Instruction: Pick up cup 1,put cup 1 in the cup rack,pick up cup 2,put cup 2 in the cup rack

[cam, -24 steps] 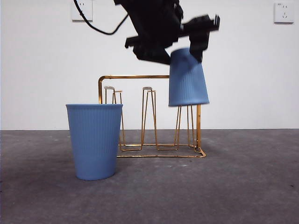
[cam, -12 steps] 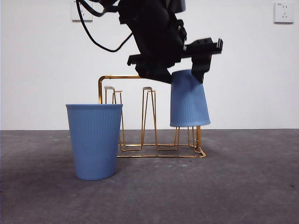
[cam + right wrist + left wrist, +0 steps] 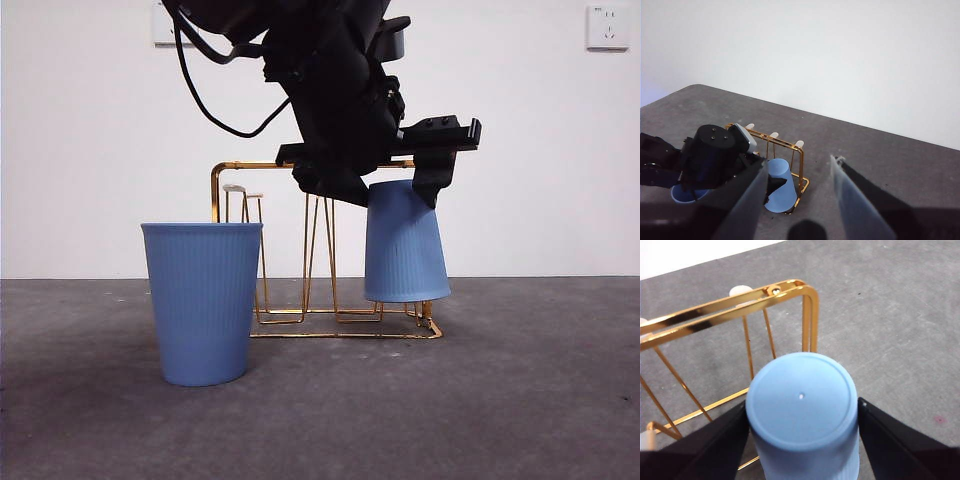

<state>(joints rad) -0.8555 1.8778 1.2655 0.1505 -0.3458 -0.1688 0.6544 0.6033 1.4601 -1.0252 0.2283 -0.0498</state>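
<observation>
My left gripper is shut on an upside-down blue ribbed cup and holds it by its closed end. The cup is low over the right end of the gold wire cup rack, its rim just above the wire base and the peg under it hidden. In the left wrist view the cup sits between the two black jaws beside the rack's corner. A second blue cup stands upright on the table, left of and in front of the rack. My right gripper is open and empty, high above the scene.
Free pegs with pale tips stand at the rack's left and middle. The left arm hangs big and dark above the rack. The grey table runs back to a white wall with sockets.
My left gripper has lowered the upside-down cup from above the rack's top bar down over the right end peg. The standing cup has not moved.
</observation>
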